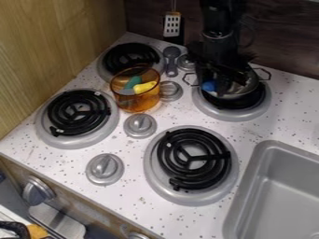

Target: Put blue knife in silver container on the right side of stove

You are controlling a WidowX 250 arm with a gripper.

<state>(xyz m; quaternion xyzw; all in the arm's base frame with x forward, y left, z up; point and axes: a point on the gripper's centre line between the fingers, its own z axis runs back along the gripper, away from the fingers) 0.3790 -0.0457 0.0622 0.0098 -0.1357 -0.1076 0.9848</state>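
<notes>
I cannot tell whether the gripper [226,78] grips the blue piece [209,86] at the silver pot [250,86], so best lower gently, well inside, before any release

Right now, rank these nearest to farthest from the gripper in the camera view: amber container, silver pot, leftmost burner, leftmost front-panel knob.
1. Silver pot: right at the gripper, upper right.
2. Amber container: left of the pot.
3. Leftmost burner: farther left, past the container.
4. Leftmost front-panel knob: lower left, below the countertop.
</notes>
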